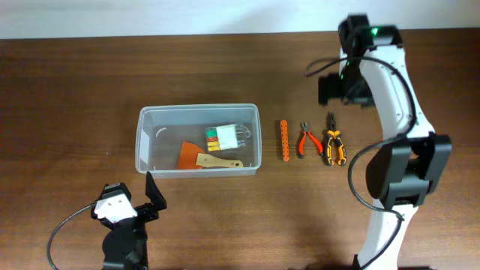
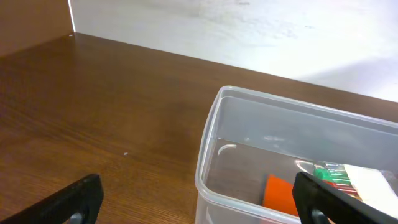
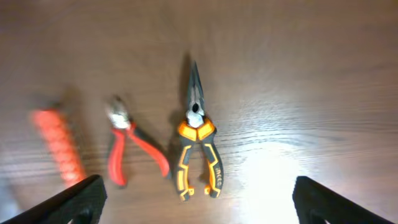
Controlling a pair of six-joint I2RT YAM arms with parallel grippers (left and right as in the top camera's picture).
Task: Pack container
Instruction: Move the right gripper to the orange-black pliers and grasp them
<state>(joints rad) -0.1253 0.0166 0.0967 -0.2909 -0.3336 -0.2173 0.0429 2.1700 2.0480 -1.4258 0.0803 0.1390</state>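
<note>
Container (image 1: 199, 109): clear plastic tub with rim, left of centre on the brown wooden table (image 1: 67, 97), open top up, long side running left to right. Partly packed. Holds an orange scraper (image 1: 193, 158) with wooden handle, flat on the floor, plus a small pack of green, red and yellow bits (image 1: 222, 136) toward the right end. No lid in view.

Right arm (image 1: 397, 90): white, reaching out beyond the loose tools. Right gripper (image 3: 200, 202): spread wide, empty, facing down over the long-nose pliers. Looks lined up for a pick from above, going by the wrist view centred on them. Left gripper (image 2: 198, 202): also spread wide, empty, held up by the near left corner of the container, not touching. Probably parked to keep out of the way, maybe to steady the tub.

Three tools outside, in a row just right of the container, spaced apart, room for a top-down grab on each:
- orange-and-black long-nose pliers (image 1: 334, 145), rightmost, handles toward the near edge
- red-handled cutters (image 1: 306, 140), middle
- orange strip (image 1: 284, 139), nearest the tub

Likely step: grab pliers, carry left, drop in. Roughly two of five items packed. Risk: flat-lying pliers with thin handles, needs a grip across both or slips out.
</note>
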